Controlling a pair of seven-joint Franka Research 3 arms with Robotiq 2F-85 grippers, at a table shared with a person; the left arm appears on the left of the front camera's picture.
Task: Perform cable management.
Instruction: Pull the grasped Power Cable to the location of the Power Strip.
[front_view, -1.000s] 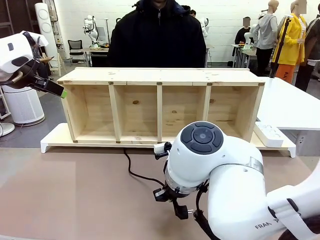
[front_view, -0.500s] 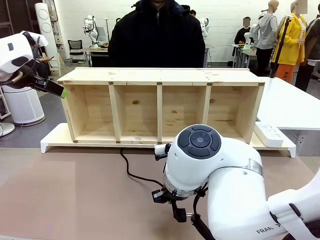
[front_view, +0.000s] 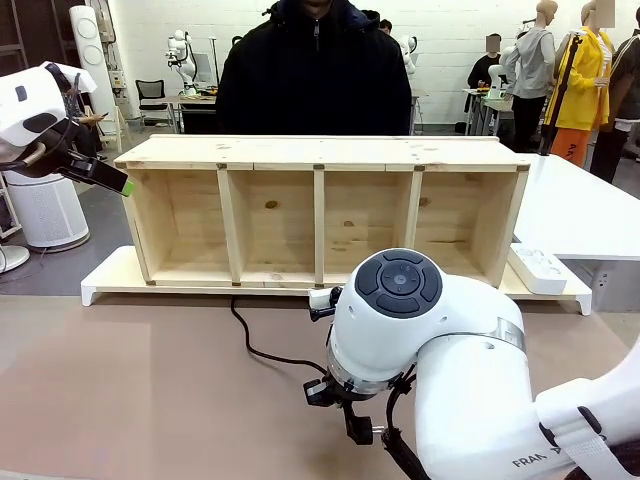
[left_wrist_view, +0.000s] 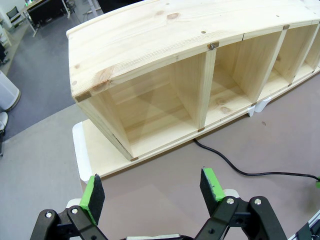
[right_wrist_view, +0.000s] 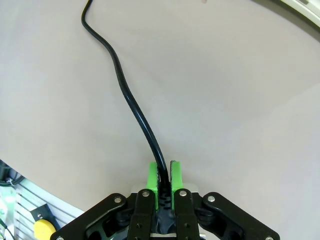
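The cable (front_view: 262, 352) is a thin black cord. It comes out from under the wooden shelf unit (front_view: 320, 210), bends across the brown tabletop and ends under my right arm. In the right wrist view my right gripper (right_wrist_view: 166, 172) is shut on the cable (right_wrist_view: 127, 95), which runs away from the green pads (right_wrist_view: 153, 172) in a long curve. My left gripper (left_wrist_view: 152, 187) hangs open and empty above the shelf unit's left end (left_wrist_view: 150, 50), and the cable (left_wrist_view: 225, 162) lies below it. The left gripper (front_view: 105, 178) is raised at the far left in the front view.
The shelf unit stands on a pale wooden base board (front_view: 110, 280) along the table's far side, with a person (front_view: 315, 70) behind it. A white power strip (front_view: 538, 268) lies at the board's right end. My right arm's bulky body (front_view: 430, 340) covers the near right of the table.
The cable's bend near the shelf has slid to the left. My right arm shifted slightly lower and nearer, then held still. The left arm has not moved.
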